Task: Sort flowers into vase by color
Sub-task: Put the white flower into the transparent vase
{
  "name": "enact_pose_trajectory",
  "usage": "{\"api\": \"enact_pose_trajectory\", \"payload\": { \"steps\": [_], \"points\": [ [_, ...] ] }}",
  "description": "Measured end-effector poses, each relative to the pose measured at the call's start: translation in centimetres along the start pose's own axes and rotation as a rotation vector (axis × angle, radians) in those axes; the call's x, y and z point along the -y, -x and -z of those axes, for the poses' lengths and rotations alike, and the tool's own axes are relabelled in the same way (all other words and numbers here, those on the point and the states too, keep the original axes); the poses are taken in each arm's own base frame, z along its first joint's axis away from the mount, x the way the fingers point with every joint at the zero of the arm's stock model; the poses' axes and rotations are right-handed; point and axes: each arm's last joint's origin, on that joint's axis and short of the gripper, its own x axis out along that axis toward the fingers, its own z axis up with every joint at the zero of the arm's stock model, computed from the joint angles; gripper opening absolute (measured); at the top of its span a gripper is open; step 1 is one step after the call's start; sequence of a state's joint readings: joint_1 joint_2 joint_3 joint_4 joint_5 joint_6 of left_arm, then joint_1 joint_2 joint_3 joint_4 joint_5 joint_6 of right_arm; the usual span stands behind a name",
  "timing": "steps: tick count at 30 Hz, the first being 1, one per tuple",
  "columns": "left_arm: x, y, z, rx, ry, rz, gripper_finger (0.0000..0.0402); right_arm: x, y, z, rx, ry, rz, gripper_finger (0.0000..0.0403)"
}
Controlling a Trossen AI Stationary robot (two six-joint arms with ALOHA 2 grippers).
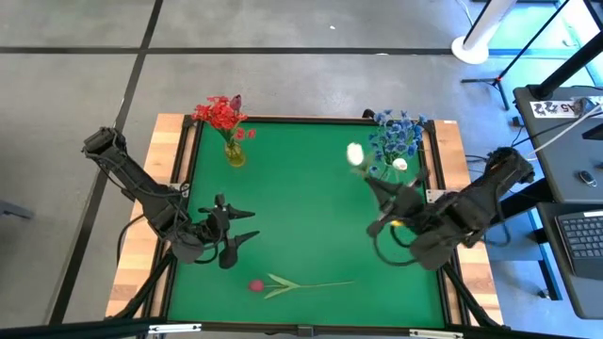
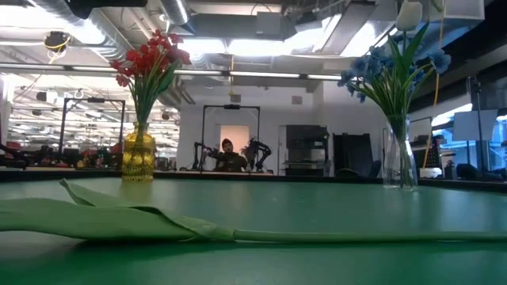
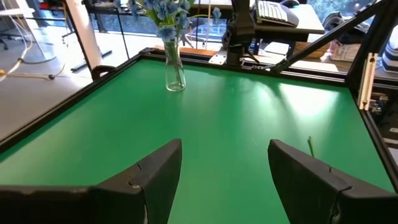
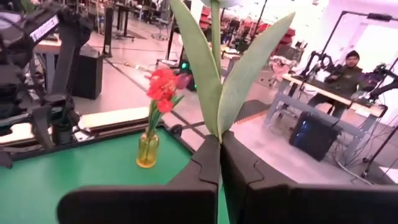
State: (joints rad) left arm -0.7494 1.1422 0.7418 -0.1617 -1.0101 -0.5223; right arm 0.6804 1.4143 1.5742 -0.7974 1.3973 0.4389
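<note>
Both arms hover well above the table; right hand [image 4: 219, 146] pinches a white tulip [image 1: 355, 153] upright.

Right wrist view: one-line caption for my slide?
Right gripper shut on a white tulip stem, red flowers in the yellow vase beyond.

Room's a big open lab. Grey floor [image 1: 283, 85] with dark seam lines all around the table [image 1: 311, 235], which has a green top and wood edges. A white stand base [image 1: 471, 47] sits on the floor off one far corner, and a desk with a keyboard [image 1: 586, 235] runs along one side. Level across the table: bright ceiling lights [image 2: 261, 47], exposed ducts, dark cabinets [image 2: 305, 149], and a person [image 2: 228, 157] seated at a bench far back. Windows [image 2: 483, 131] glow blue on that side.
</note>
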Motion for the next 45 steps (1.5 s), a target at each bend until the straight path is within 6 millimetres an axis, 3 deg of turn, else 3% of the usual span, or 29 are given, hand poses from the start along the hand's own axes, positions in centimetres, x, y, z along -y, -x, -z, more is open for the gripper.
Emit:
{"api": "enact_pose_trajectory", "payload": {
  "steps": [3,8,11,15,21,27,33,39,45],
  "points": [
    [0.0,0.0,0.0,0.007,-0.002,-0.011,0.0234,1.2,0.1,-0.2,-0.002,-0.015,-0.004,0.0002],
    [0.0,0.0,-0.2,0.029,-0.014,-0.034,0.0234,1.4,-2.2,0.3,-0.095,-0.027,-0.102,0.0002],
    [0.0,0.0,-0.4,0.042,-0.021,-0.033,0.0234,0.2,-4.1,0.2,-0.09,-0.041,-0.299,0.0002],
    [0.1,0.0,-0.5,0.047,-0.026,-0.031,0.0234,-1.1,-6.5,-0.1,0.086,-0.078,-0.62,0.0002],
    [0.1,0.1,-0.4,0.04,-0.025,-0.02,0.0234,1.1,-8.2,-0.8,0.185,-0.038,-0.558,0.0001],
    [0.2,0.1,-0.3,0.033,-0.028,-0.007,0.0234,5.9,-6.7,-1.3,0.263,-0.067,-0.51,0.0001],
    [0.2,0.1,-0.3,0.033,-0.019,-0.007,0.0234,11.0,-3.8,0.2,0.372,-0.106,-0.457,0.0001],
    [0.2,0.1,-0.4,0.036,-0.012,-0.006,0.0234,16.5,-0.8,0.1,0.548,-0.155,-0.316,0.0001],
    [0.1,0.0,-0.4,0.036,-0.009,-0.011,0.0234,18.6,0.1,-0.4,0.499,-0.076,-0.149,0.0001]
  ]
}}
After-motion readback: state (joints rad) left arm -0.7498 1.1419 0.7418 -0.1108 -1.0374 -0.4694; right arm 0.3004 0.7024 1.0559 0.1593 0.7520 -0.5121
